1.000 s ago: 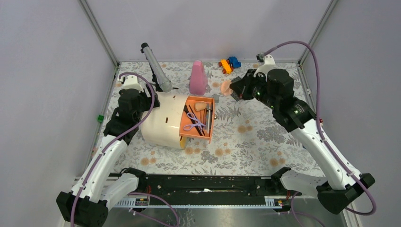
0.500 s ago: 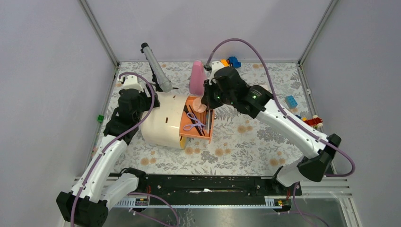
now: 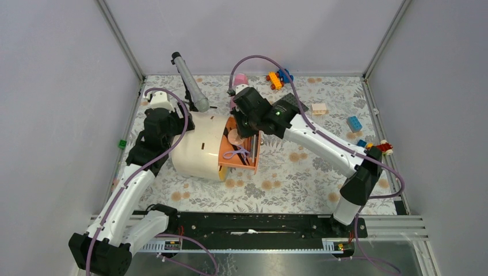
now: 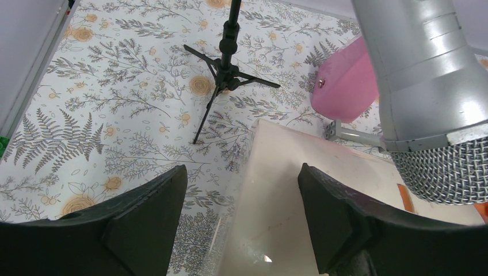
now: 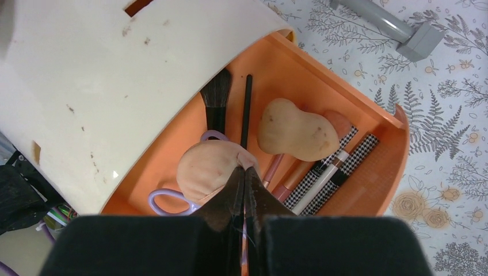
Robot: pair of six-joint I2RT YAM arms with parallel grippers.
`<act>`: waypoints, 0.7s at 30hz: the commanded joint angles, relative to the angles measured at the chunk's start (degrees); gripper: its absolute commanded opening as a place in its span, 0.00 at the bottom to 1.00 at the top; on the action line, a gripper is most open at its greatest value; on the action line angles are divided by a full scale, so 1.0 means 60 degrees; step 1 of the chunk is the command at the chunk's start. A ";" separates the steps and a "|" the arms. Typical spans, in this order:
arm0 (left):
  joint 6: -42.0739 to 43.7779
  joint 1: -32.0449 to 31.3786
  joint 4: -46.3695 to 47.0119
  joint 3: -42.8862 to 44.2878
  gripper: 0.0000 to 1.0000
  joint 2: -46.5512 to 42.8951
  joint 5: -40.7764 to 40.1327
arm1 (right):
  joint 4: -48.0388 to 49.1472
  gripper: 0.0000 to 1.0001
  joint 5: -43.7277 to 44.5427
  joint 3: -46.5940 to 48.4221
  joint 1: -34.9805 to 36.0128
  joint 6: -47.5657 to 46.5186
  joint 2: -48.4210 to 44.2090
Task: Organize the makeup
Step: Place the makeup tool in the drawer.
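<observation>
My right gripper (image 5: 246, 169) is shut on the edge of the round peach puff (image 5: 207, 167), which hangs low over the pulled-out orange drawer (image 5: 368, 184) of a cream domed organiser (image 3: 198, 146). In the drawer lie a peach egg-shaped sponge (image 5: 296, 129), a black brush (image 5: 216, 103), chequered tubes (image 5: 339, 167) and purple scissors (image 5: 164, 201). From above, the puff (image 3: 235, 138) is at the drawer's middle. My left gripper (image 4: 241, 195) is at the organiser's left rear, its jaws apart over the cream edge (image 4: 299, 195) with nothing pinched.
A grey microphone (image 3: 190, 83) on a small black tripod (image 4: 224, 63) stands behind the organiser. The tall pink cone bottle (image 3: 240, 80) is behind my right arm. Toy bricks lie at the back (image 3: 279, 77) and along the right side (image 3: 354, 123).
My right arm has swung left from the back right of the table to above the orange drawer, carrying the puff. The left arm has not moved.
</observation>
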 commanded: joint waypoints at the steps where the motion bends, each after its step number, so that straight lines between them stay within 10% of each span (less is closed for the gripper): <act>1: 0.0132 0.0061 -0.0598 0.0076 0.78 0.0108 0.0159 | -0.0188 0.01 -0.0016 0.0664 0.0147 0.0013 0.0232; 9: 0.0132 0.0061 -0.0599 0.0062 0.78 0.0092 0.0147 | 0.0391 0.04 -0.0672 0.0867 0.0221 0.0452 0.0403; 14: 0.0132 0.0061 -0.0612 0.0062 0.78 0.0078 0.0137 | 0.0352 0.29 -0.0416 0.0768 0.0220 0.0593 0.0273; 21: 0.0132 0.0061 -0.0612 0.0071 0.78 0.0078 0.0136 | 0.0233 0.37 0.0583 0.0544 0.0220 0.0581 -0.0348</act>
